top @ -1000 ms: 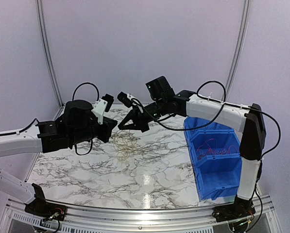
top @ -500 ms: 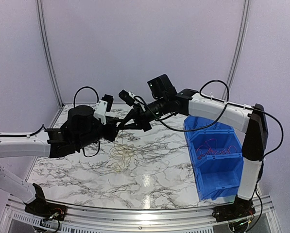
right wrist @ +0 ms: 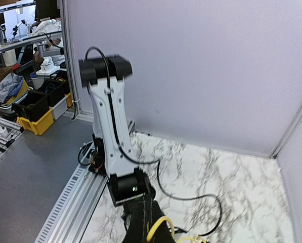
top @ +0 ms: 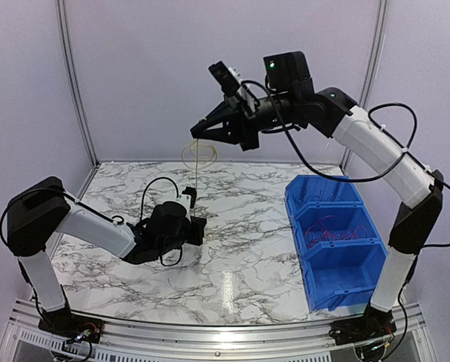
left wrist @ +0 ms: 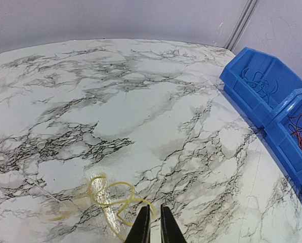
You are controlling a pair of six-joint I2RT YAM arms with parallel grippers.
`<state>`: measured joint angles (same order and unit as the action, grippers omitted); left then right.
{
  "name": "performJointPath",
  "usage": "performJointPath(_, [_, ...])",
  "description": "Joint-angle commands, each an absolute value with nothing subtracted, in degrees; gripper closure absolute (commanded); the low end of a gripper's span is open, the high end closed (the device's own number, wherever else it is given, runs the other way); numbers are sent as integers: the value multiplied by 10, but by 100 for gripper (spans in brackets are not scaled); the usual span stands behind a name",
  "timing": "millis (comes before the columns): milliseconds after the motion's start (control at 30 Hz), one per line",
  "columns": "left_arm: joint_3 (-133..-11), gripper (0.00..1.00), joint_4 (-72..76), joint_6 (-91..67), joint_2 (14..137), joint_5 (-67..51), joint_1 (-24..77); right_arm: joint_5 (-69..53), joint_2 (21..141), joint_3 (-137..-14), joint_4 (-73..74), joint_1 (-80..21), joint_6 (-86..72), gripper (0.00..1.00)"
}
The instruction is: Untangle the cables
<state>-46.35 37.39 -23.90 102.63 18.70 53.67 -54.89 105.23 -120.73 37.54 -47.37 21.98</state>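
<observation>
My right gripper (top: 197, 137) is raised high above the table's back middle, shut on a thin yellow cable (top: 197, 160). The cable hangs in small loops just under it, and one strand runs straight down toward my left gripper (top: 200, 226). In the right wrist view the shut fingers (right wrist: 146, 202) have a yellow loop (right wrist: 157, 224) beside them. My left gripper (left wrist: 152, 208) hovers low over the marble, its jaws nearly closed, and the yellow cable (left wrist: 108, 195) coils on the table and runs in at its tips. No red, blue-purple or dark grey cable shows near the grippers.
A row of blue bins (top: 330, 249) stands at the table's right edge, also in the left wrist view (left wrist: 262, 96). Red wires (top: 326, 230) lie in the middle bin and blue-purple wires (left wrist: 256, 82) in the far one. The left arm's black cable (right wrist: 191, 195) loops over the marble.
My right arm has risen high and drawn the yellow cable up. My left arm has dropped from mid-air to just above the table surface, and the cable now stretches between the grippers.
</observation>
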Motion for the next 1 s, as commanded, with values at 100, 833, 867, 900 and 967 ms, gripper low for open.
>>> performJointPath(100, [-439, 92, 412, -276, 1053, 207, 527, -597, 1034, -1314, 362, -420, 195, 100])
performJointPath(833, [-316, 92, 399, -277, 966, 249, 491, -719, 936, -1290, 221, -53, 34, 100])
performJointPath(867, [-313, 92, 398, -274, 960, 251, 491, -719, 928, -1279, 219, -41, 34, 100])
performJointPath(900, [-311, 92, 395, -272, 952, 254, 491, -720, 920, -1268, 218, -29, 33, 100])
performJointPath(967, [-306, 92, 391, -266, 932, 258, 491, -720, 903, -1242, 217, -9, 38, 100])
